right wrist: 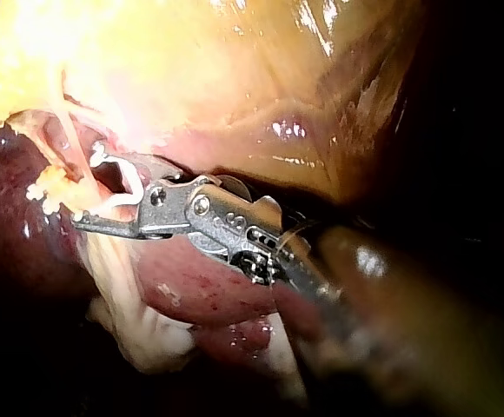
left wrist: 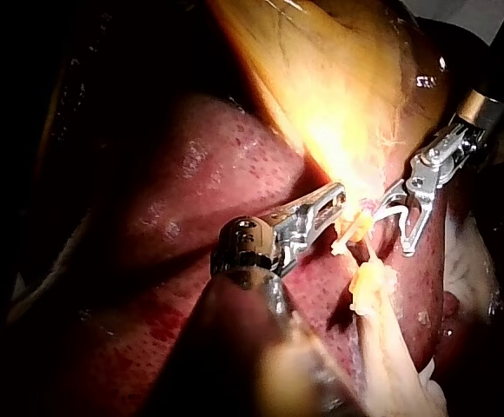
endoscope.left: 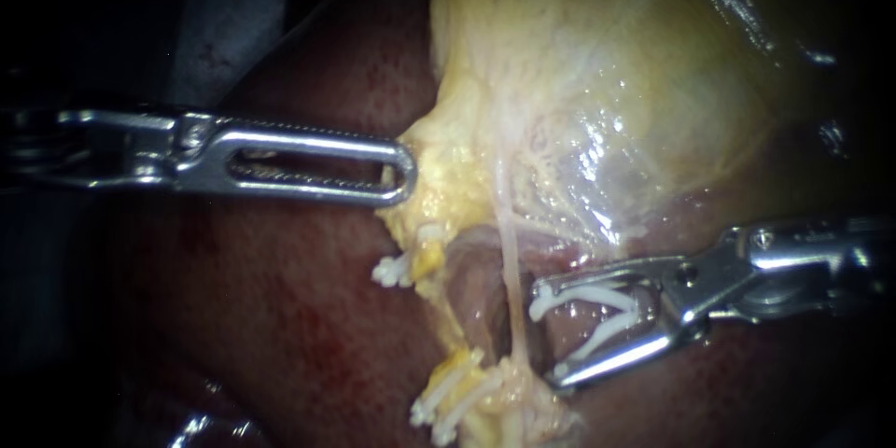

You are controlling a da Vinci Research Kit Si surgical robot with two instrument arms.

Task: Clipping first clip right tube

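Right tube (endoscope.left: pixel 511 261), endoscope view: a thin pale strand running down the middle of the frame, from the gallbladder (endoscope.left: pixel 607 84) at the top to a yellow lump at the bottom edge. The dark red liver (endoscope.left: pixel 308 317) lies behind it.
Right instrument (endoscope.left: pixel 549 336), endoscope view: the shaft enters from the right edge in the lower half. Its hand is wide open, the jaws spread in a V toward the left, with a white clip (endoscope.left: pixel 583 297) seated along both jaws.
Tube against hand, endoscope view: the right tube stands just left of the open tips, at the mouth of the white clip. Whether it touches them cannot be told.
Left instrument (endoscope.left: pixel 406 173), endoscope view: it enters from the left edge at mid-height. Its hand is closed, the slotted jaws pinching yellow tissue (endoscope.left: pixel 420 196) at the gallbladder's lower left margin.
Other clips (endoscope.left: pixel 392 271), endoscope view: white, one set just below the left instrument's tip, more near the bottom edge, all left of the right tube.
Left wrist view: the left instrument (left wrist: pixel 339 198) has its hand closed on the bright yellow tissue. Ahead of it the right instrument (left wrist: pixel 393 230) holds its jaws apart around the white clip (left wrist: pixel 391 208). The right tube is lost in glare.
Right wrist view: the right instrument (right wrist: pixel 91 187) has its hand open, with the white clip (right wrist: pixel 135 187) curving between the jaws. The right tube (right wrist: pixel 68 130) crosses just ahead of the tips, and the liver (right wrist: pixel 200 287) lies under the instrument.
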